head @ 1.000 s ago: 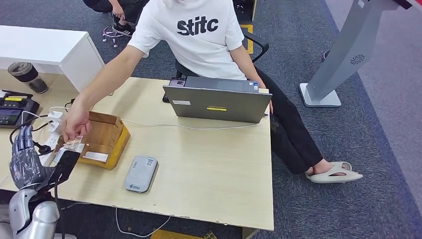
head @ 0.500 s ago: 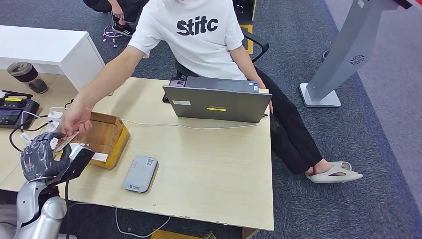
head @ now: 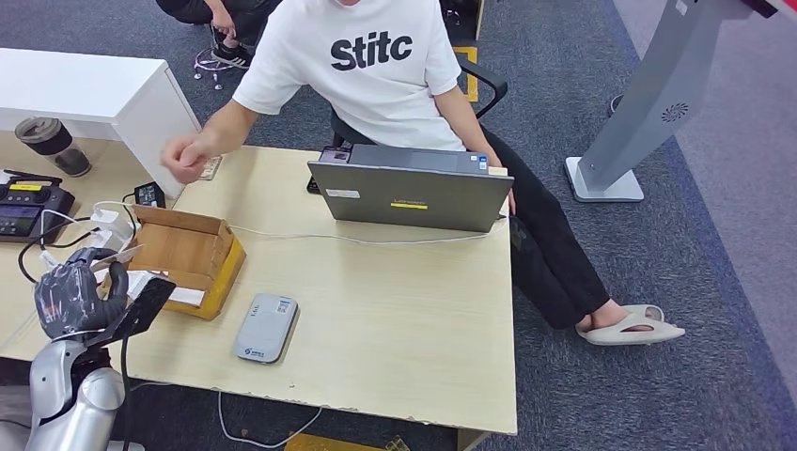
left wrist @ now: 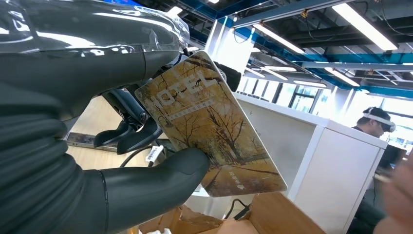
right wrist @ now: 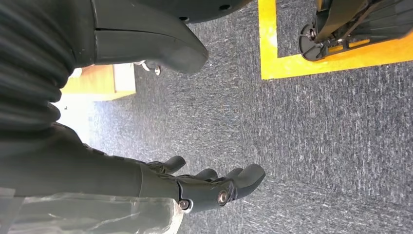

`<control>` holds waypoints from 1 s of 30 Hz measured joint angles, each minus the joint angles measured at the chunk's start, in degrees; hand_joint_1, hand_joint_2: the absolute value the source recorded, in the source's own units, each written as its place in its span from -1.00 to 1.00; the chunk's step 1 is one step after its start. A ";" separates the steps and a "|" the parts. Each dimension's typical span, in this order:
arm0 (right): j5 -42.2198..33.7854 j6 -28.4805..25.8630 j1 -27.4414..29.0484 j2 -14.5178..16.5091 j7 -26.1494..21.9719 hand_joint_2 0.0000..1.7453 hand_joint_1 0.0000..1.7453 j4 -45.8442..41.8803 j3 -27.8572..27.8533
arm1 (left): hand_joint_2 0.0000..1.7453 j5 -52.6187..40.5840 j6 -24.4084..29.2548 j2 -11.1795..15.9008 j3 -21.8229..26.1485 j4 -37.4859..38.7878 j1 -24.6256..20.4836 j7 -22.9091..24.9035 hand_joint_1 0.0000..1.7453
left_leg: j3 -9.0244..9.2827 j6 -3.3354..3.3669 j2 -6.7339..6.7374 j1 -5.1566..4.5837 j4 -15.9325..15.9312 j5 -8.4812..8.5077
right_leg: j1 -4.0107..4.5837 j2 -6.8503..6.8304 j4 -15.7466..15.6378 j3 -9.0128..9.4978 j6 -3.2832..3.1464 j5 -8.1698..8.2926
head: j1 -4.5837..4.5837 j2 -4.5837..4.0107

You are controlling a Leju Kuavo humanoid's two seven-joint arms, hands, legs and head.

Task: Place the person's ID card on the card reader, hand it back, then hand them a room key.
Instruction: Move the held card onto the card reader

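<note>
My left hand (head: 77,296) hovers over the table's near-left corner and grips a card (left wrist: 214,131), brown with a tree picture and the word HOTEL. My thumb (left wrist: 156,180) presses its face. In the head view the card (head: 115,257) pokes out of the hand, next to an open cardboard box (head: 188,254). The grey card reader (head: 266,327) lies flat on the table to the right of the box. The seated person's hand (head: 186,156) is at the table's far edge, with something small and pale (head: 211,167) lying beside it. My right hand (right wrist: 209,187) hangs over grey carpet, fingers apart and holding nothing.
A grey laptop (head: 411,193) stands at the far edge in front of the person, with a white cable across the table. A black terminal (head: 28,207), a power strip (head: 103,225) and a cup (head: 52,146) sit on the left. A grey kiosk stand (head: 648,103) is at the far right.
The person's hand has pulled away from my left hand to the table's far edge. My left hand has closed around the card and stays beside the box.
</note>
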 joint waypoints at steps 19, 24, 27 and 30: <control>1.83 -0.03 0.09 0.12 -0.10 1.00 -1.00 0.09 0.00 | 1.00 -2.72 0.04 -1.27 -5.51 -0.54 1.51 0.49 1.00 | 0.00 0.00 -0.01 -0.01 0.00 0.00 | -0.01 0.00 0.00 0.01 0.00 0.01 | 0.00 0.00; 1.84 -0.03 0.10 0.20 -0.01 1.00 -1.00 0.09 0.00 | 1.00 -3.00 -0.03 -1.54 -6.45 -0.66 1.55 0.61 1.00 | 0.01 0.00 -0.01 0.00 0.00 0.00 | 0.00 0.00 0.00 0.00 0.00 0.00 | 0.00 0.00; 1.89 -0.02 0.10 0.22 -0.13 1.00 -1.00 0.09 0.00 | 1.00 -4.10 -0.73 -1.79 -7.55 -1.19 1.64 0.77 1.00 | 0.00 0.00 -0.02 0.00 0.00 0.00 | 0.00 -0.01 0.00 -0.01 0.00 0.00 | 0.00 0.00; 1.96 0.19 0.08 0.22 -0.42 1.00 -1.00 0.09 0.00 | 1.00 -7.18 -2.18 -2.25 -10.15 -2.24 1.80 1.88 1.00 | 0.00 0.00 -0.03 0.00 0.00 0.00 | -0.01 -0.01 0.00 0.00 0.00 0.00 | 0.01 0.00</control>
